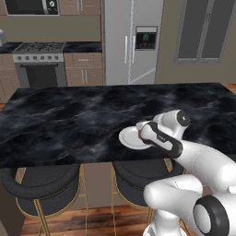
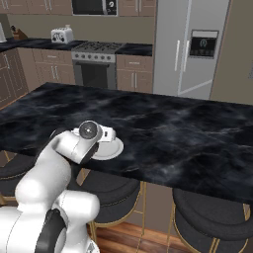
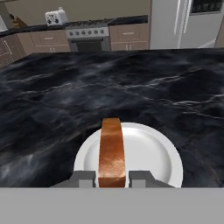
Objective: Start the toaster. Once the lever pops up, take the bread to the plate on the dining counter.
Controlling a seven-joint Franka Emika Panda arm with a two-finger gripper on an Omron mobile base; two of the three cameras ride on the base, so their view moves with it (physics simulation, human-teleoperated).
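The brown-crusted slice of bread [image 3: 111,151] stands on edge between the two dark fingertips [image 3: 83,178] of the gripper [image 3: 112,179], which clamp it above the small round white plate [image 3: 153,151]. The plate sits near the close edge of the black marble-veined dining counter [image 1: 69,120]. The white arm [image 1: 203,161] reaches forward with its wrist bent low over the plate. The white toaster [image 2: 62,34] stands well apart on the far kitchen counter.

The black marble-veined bench [image 1: 69,120] is carrying a small round white plate [image 1: 130,138], which is lying flat on the slab near its front edge, above the two dark stools [image 1: 44,186] standing beneath.
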